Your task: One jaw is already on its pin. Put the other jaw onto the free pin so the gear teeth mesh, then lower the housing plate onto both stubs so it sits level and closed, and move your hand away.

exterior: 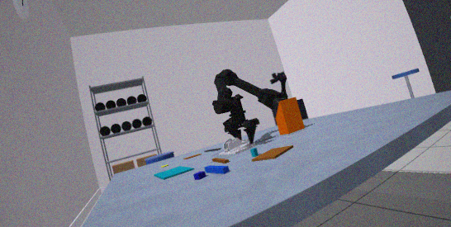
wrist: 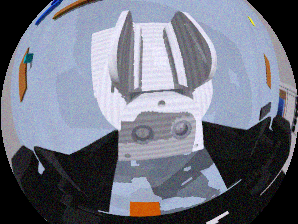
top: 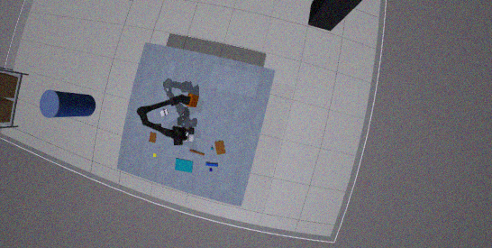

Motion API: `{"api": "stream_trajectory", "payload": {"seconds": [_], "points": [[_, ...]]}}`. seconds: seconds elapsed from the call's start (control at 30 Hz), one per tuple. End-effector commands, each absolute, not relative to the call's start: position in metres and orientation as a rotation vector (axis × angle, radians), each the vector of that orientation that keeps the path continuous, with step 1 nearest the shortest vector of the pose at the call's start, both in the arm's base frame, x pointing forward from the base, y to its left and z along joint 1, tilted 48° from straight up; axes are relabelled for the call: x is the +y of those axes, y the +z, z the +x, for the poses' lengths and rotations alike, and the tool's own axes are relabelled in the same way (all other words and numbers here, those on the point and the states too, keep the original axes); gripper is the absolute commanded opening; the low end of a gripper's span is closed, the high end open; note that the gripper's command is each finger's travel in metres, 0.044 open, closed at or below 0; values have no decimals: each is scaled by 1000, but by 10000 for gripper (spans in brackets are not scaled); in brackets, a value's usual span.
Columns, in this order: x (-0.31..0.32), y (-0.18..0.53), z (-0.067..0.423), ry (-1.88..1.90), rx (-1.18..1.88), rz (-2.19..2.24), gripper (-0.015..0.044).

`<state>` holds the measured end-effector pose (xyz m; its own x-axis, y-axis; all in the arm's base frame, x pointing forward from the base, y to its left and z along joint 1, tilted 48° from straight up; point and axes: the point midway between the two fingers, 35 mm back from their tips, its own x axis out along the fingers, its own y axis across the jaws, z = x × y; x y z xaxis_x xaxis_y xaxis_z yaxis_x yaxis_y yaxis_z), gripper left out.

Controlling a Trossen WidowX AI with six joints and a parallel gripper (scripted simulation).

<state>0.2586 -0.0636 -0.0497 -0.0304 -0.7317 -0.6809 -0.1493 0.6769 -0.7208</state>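
Note:
The white base lies on the blue-grey table, small and pale in the top and exterior views. Two upright white jaws stand side by side on it, the left jaw and the right jaw. Their pins and gear teeth are hidden. The white housing plate, with two round holes and part shadow, is nearer the wrist than the jaws. My gripper is shut on this plate, with a black finger at each side, low over the assembly. Whether the plate touches the base or stubs cannot be told.
An orange block stands by the arm's base. A brown plate, a teal plate and a blue bar lie around the assembly. A small white part lies under the arm.

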Motion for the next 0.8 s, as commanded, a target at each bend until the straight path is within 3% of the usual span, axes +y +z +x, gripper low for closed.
{"api": "stream_trajectory", "payload": {"seconds": [0.0, 0.77], "points": [[-64, -50, 258, -543, 1563, -755, 351], [-68, -54, 258, -543, 1563, -756, 351]]}}
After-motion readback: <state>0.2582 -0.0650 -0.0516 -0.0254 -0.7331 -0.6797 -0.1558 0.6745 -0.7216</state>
